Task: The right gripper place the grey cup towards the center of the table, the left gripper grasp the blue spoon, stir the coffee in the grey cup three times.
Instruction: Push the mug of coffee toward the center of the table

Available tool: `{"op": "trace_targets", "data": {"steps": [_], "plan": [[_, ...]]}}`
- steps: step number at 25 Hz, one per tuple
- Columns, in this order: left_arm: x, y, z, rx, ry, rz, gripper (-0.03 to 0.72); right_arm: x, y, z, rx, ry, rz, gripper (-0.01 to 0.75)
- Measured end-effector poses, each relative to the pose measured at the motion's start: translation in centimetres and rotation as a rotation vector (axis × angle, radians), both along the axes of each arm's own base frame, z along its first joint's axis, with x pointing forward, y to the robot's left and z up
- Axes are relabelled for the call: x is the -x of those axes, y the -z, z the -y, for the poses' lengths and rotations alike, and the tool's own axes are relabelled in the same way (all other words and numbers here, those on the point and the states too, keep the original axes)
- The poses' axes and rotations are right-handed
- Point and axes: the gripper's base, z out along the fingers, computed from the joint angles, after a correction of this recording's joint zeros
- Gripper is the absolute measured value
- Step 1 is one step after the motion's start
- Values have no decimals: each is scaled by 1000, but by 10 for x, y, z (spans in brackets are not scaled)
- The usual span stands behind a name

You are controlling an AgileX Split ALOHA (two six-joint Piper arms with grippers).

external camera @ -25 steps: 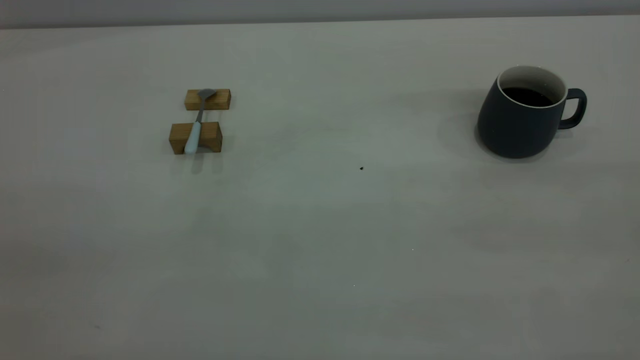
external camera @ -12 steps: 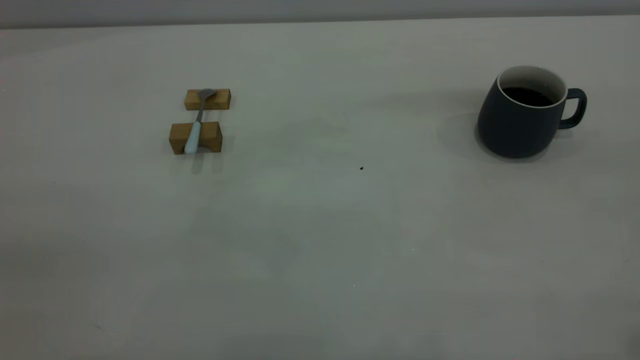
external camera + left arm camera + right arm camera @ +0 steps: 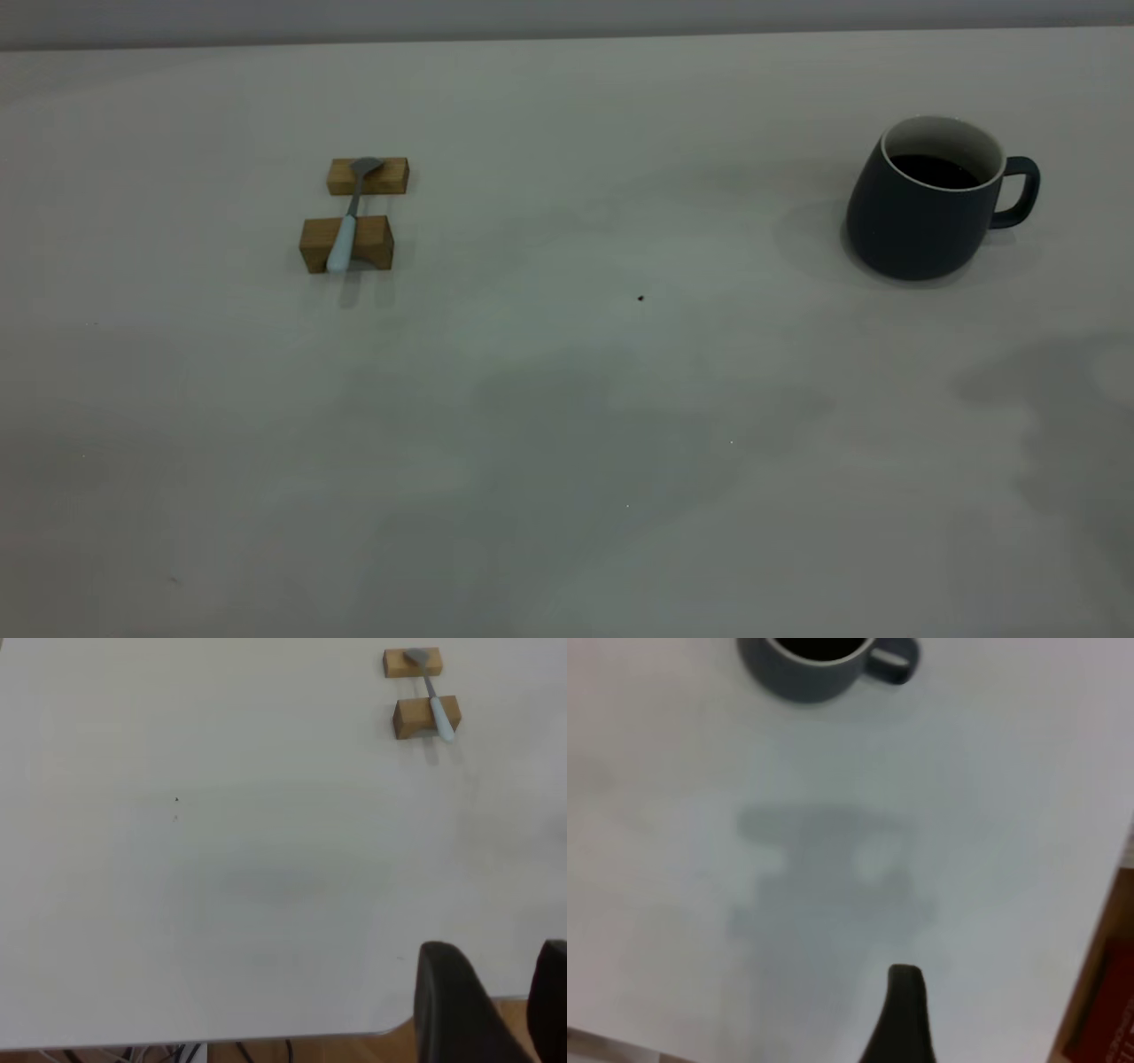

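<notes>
Dark slate-grey rounded cup [image 3: 921, 217] with white interior sits at the desk's [image 3: 567, 425] right side, handle pointing right, glossy black coffee [image 3: 932, 170] inside — nothing touching it. Slim pale-blue-handled spoon [image 3: 345, 221] with a grey metal bowl lies across two small wooden blocks [image 3: 354, 213] at left, well apart from the cup. Left gripper [image 3: 487, 1010] hangs over the near desk edge, two black fingers spread, gap empty. Right gripper [image 3: 902, 1014] — only one dark finger in frame, can't tell if it's released or clenched; holds nothing visible.
</notes>
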Motion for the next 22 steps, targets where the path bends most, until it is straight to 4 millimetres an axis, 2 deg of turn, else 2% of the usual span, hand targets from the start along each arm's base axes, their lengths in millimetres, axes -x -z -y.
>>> {"op": "trace_targets", "data": {"steps": [9,15,22], "plan": [[0,0,0,0,0,0,293,-67,73,-10,45,-209,-157,724],[0,0,0,0,0,0,293,-111,109,-14,88,-347,-228,716],[0,0,0,0,0,0,293,-145,154,-12,186,-490,-308,709]]}}
